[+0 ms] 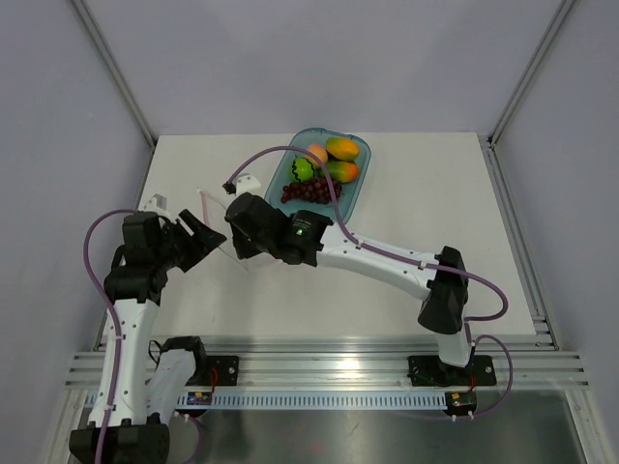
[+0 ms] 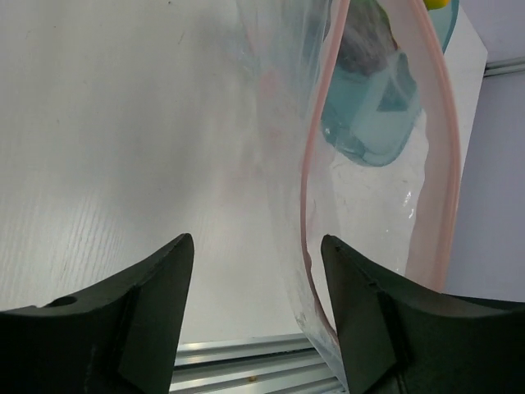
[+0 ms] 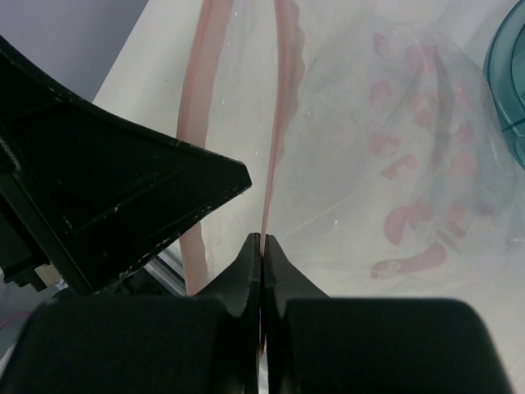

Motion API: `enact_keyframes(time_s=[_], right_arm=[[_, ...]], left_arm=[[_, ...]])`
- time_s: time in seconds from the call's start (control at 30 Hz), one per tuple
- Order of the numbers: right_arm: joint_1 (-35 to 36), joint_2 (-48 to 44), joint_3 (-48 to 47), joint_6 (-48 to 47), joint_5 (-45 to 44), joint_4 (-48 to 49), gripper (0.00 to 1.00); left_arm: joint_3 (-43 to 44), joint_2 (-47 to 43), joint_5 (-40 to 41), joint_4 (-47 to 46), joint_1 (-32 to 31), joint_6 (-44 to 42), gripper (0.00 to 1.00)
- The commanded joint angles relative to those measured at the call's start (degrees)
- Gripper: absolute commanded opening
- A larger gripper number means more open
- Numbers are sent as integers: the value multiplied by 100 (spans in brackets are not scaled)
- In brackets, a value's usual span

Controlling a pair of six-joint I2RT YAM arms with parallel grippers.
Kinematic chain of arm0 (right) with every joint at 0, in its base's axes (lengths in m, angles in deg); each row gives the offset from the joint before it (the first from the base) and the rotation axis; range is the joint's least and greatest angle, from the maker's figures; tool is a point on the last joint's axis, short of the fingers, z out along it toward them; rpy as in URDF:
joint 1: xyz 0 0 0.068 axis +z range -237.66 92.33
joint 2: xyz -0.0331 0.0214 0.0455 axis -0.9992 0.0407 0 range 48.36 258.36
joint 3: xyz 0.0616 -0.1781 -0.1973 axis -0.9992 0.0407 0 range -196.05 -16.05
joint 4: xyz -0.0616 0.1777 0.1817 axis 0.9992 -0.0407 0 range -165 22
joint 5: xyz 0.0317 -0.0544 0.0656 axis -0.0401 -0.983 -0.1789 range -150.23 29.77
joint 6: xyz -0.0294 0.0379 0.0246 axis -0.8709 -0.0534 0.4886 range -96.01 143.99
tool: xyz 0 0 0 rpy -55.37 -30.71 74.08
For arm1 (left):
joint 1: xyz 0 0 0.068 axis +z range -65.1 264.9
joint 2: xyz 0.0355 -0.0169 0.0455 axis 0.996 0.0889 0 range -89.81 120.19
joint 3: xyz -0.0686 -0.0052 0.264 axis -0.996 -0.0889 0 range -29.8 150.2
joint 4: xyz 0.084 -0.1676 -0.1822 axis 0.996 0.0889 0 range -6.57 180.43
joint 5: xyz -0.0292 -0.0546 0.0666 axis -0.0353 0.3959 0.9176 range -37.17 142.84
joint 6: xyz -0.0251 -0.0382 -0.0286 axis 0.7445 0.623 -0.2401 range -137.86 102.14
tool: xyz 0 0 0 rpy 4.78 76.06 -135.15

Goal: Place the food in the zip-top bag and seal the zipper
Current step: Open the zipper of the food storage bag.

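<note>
5 toy fruits [image 1: 324, 169] sit in the teal tray [image 1: 366, 155] while the right gripper [image 3: 261, 240] pinches 1 lip of the zipper [image 3: 279, 82], seemingly holding the zip-top bag [image 2: 369, 205] mouth apart beside the left gripper [image 2: 256, 246], its jaws spread empty

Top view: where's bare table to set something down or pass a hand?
Widest: table, right half, between the teal tray, the right arm and the right edge. Also a front strip between left arm and right arm. Crowded: left-centre, where the left gripper and right gripper meet at the zip-top bag; the tray is full of fruit.
</note>
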Motion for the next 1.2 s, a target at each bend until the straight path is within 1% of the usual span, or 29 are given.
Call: enact_keyframes(time_s=[0.0, 0.03, 0.07, 0.13, 0.17, 0.2, 0.23, 0.27, 0.3, 0.33, 0.37, 0.4, 0.43, 0.47, 0.53, 0.6, 0.63, 0.67, 0.7, 0.77, 0.8, 0.83, 0.93, 0.97, 1.0, 1.07, 1.13, 1.17], right_arm=[[21, -291, 61, 126, 65, 237, 0], [22, -274, 52, 179, 118, 246, 0], [22, -265, 35, 214, 188, 238, 0], [22, -221, -9, 302, 189, 185, 0], [13, -204, -27, 328, 145, 132, 0], [13, -186, -71, 337, -82, 62, 0], [4, -142, -158, 320, -241, -86, 0], [-13, -116, -229, 294, -442, -149, 0], [-31, -81, -325, 232, -427, -193, 0], [-109, -2, -587, 136, -305, -245, 0], [-119, 51, -755, 74, -226, -263, 0], [-136, 121, -957, 13, -181, -290, 0], [-137, 278, -1437, -75, -181, -455, 0], [-137, 376, -1703, -102, -111, -544, 0], [-145, 525, -2265, -15, -128, -755, 0], [-180, 483, -2277, 195, -400, -756, 0], [-215, 334, -1973, 466, -505, -617, 0], [-251, 237, -1726, 634, -741, -519, 0], [-347, 132, -1149, 915, -769, -257, 0], [-487, -132, -566, 1232, -621, -36, 0], [-645, -203, -24, 1521, -551, 156, 0], [-716, -290, 225, 1646, -472, 228, 0], [-909, -361, 998, 1997, -234, 447, 0], [-927, -353, 1140, 2033, -173, 474, 0], [-928, -353, 1325, 2077, -163, 510, 0], [-937, -318, 1405, 2060, -32, 519, 0], [-936, -265, 1449, 1964, 65, 545, 1], [-936, -265, 1467, 1920, 126, 545, 4]], left_arm=[[-80, -18, -185, -556, -16, 85, 63], [-202, 61, -185, -591, -16, 93, 58], [-264, 88, -211, -635, -16, 102, 48], [-361, 97, -220, -714, -8, 137, 33], [-362, 105, -202, -706, -16, 137, 27], [-301, 114, -89, -671, -16, 111, 16], [-204, 123, -1, -522, -16, -20, 10], [153, 201, 130, -390, -16, -134, 4], [392, 263, 410, -241, -16, -248, 0], [977, 403, 561, 74, -8, -510, 0], [1288, 404, 702, 225, -16, -635, 0], [1586, 587, 1008, 383, -8, -871, 0], [1955, 659, 1133, 672, -16, -995, 0], [2585, 755, 1264, 814, -16, -1110, 0], [3204, 984, 1572, 1217, -16, -1435, 0], [3809, 1098, 1652, 1429, -16, -1620, 0], [3900, 1177, 1618, 1543, -25, -1725, 0], [3936, 1204, 1539, 1562, -34, -1761, 0], [3910, 1230, 1277, 1553, -51, -1805, 0], [3542, 1283, 925, 1466, -113, -1884, 0], [3384, 1309, 801, 1422, -165, -1902, 0], [3034, 1379, 765, 1422, -288, -1910, 0], [2426, 1450, 519, 1159, -464, -1902, 0], [2085, 1494, 458, 1114, -543, -1884, 0], [1934, 1503, 318, 949, -605, -1823, 0], [1557, 1529, 220, 781, -693, -1726, 0], [1432, 1555, 228, 631, -850, -1629, 0], [1405, 1573, 272, 613, -912, -1612, 0]])
